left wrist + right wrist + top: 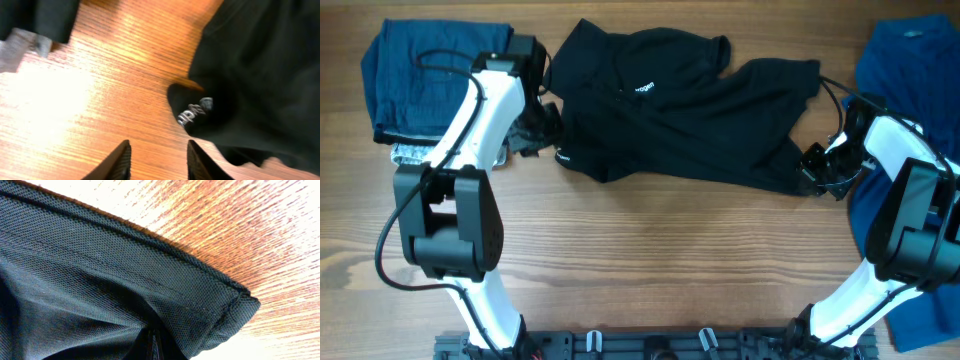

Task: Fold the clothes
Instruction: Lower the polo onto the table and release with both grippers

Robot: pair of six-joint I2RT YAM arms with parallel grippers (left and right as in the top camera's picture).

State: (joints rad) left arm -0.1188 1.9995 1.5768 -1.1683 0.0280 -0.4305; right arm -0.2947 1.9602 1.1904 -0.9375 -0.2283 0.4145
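Fabric of the black polo shirt (690,110) lies rumpled on the wooden surface (650,260), spanning the stretch between the two grippers. The right gripper (813,162) is pressed together on the shirt's stitched hem (165,287). The cloth bunches into folds right at its tips, and a hem corner just beyond them rests on bare wood. The left gripper (159,152) stands slightly spread with nothing between its fingers (121,160), and it hovers over bare wood. Ahead of it and to its right sits the shirt's edge, a rolled fold bearing small white lettering (192,114), near but not touching. Further along the shirt from this gripper, more white lettering (644,88) marks the chest. Behind the left gripper, past its arm, a folded dark blue garment (420,75) lies with a grey patterned item (408,153) peeking from under it. On the far side of the right gripper from the polo, a bright blue shirt (910,60) is spread, partly under that arm.
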